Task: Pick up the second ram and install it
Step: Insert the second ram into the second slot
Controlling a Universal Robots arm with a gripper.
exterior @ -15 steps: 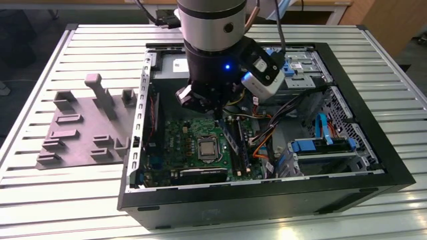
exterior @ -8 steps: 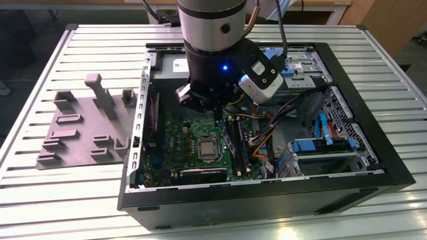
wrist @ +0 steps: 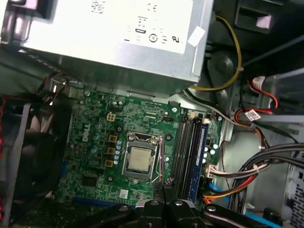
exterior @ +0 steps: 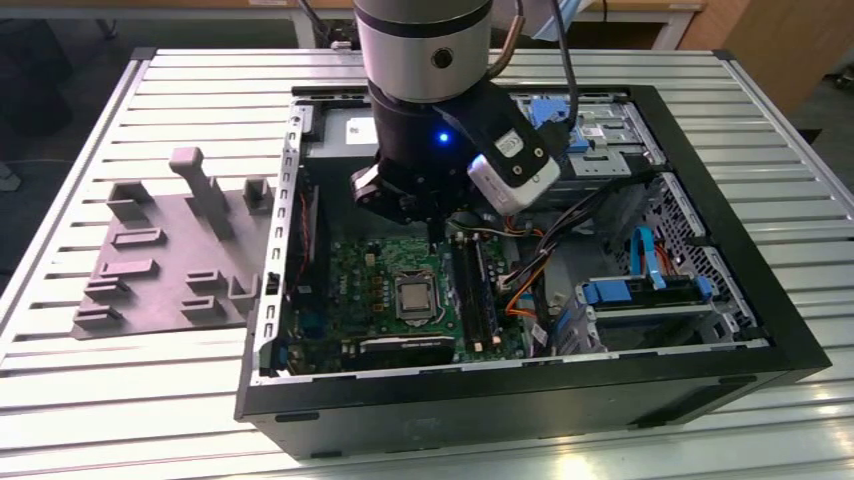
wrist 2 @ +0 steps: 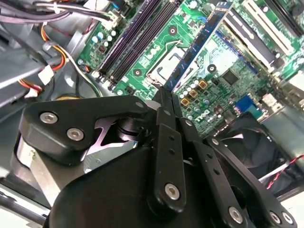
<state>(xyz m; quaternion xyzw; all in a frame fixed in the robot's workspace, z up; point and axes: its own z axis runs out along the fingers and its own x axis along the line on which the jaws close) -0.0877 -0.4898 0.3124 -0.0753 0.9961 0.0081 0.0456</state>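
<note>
Black two-fingered pincer (wrist 2: 164, 95) was clenched, thin fingers pinched on one end of the second ram (wrist 2: 199, 43), a long narrow dark stick with a blue edge. In the second wrist view it jutted out past the tips, carried above the green motherboard (wrist: 95, 142) and, as far as I could judge, clear of every slot. Progress, judged: pick-up done, seating not yet done. On the exterior view's clock face, the bank of long dark memory slots (exterior: 475, 290) lay near, at about five o'clock from the pincer. The grey slotted plastic tray (exterior: 160, 260) sat at nine o'clock from the black open computer case (exterior: 534, 400), just beside it. Counts: one pincer, one held stick, one square metal processor socket (wrist: 140, 159), one grey power-supply box (wrist: 118, 38), one tray. Slots about four, count unsure; whether any carried a stick I could not tell.
</note>
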